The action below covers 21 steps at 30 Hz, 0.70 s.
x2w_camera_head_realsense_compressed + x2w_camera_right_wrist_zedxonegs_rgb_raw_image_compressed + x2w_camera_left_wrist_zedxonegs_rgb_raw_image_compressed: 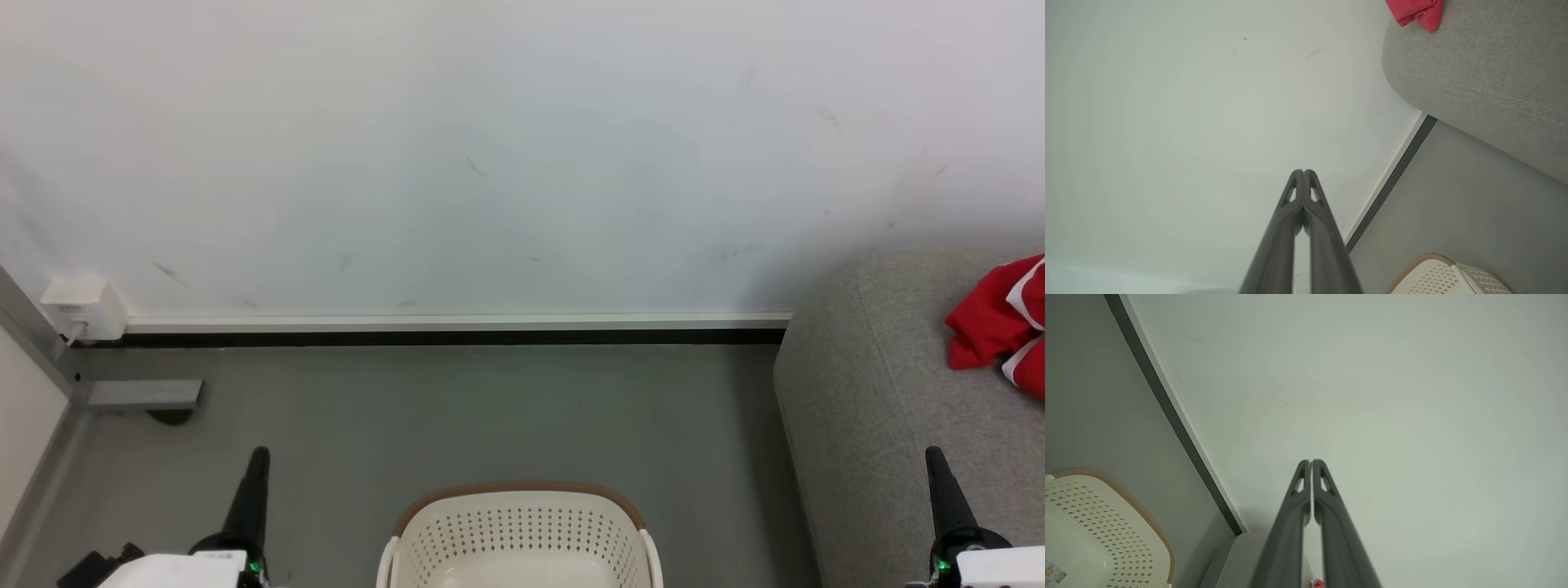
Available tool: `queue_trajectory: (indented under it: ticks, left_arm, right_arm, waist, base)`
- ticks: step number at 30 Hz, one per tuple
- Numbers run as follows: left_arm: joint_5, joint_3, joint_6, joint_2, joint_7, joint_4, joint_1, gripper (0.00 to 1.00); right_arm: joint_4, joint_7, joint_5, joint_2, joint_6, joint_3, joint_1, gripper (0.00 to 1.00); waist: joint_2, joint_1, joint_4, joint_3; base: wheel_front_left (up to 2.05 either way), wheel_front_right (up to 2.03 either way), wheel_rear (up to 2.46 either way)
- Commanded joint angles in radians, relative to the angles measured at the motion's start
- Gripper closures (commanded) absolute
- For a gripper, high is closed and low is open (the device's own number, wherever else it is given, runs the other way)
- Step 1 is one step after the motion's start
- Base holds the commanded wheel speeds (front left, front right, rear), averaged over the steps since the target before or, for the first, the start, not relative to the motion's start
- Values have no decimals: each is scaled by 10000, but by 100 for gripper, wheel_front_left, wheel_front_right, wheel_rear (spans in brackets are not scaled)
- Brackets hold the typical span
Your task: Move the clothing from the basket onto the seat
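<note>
Two grippers noted. The left gripper (pixel 258 459) has its two fingers closed tip to tip with nothing between them. The right gripper (pixel 936 457) is likewise closed tip to tip and grips nothing. One basket (pixel 522 523), cream-white with a perforated wall and brown rim, stands on the grey floor (pixel 490 408) between the two grippers, touching neither. One sofa (pixel 882 392), light grey fabric, lies ahead of and beneath the right gripper. One red garment (pixel 989 320) with white trim lies bunched on the sofa, ahead of the right gripper and to its outer side, well apart from its fingertips and from the basket. Both grippers point toward one white wall (pixel 522 147). One white socket box (pixel 82 306) sits at the skirting, ahead of the left gripper on its outer side.
</note>
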Motion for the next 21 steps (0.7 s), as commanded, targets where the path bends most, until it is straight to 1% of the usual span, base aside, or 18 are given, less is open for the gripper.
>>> queue_trajectory:
  ticks: [1, 21]
  left_arm:
    - [-207, 62, -63, 31, 55, -57, -137, 100]
    - [-1632, 181, -90, 18, 449, -83, -269, 100]
  right_arm:
    - [-89, 44, 217, -81, -18, -42, -185, 100]
    - [-89, 436, 1761, -84, -22, -129, -338, 100]
  waist:
    - [0, 0, -1, 0]
    - [0, -1, -30, 8]
  base:
    - [0, 0, 0]
    - [0, 0, 0]
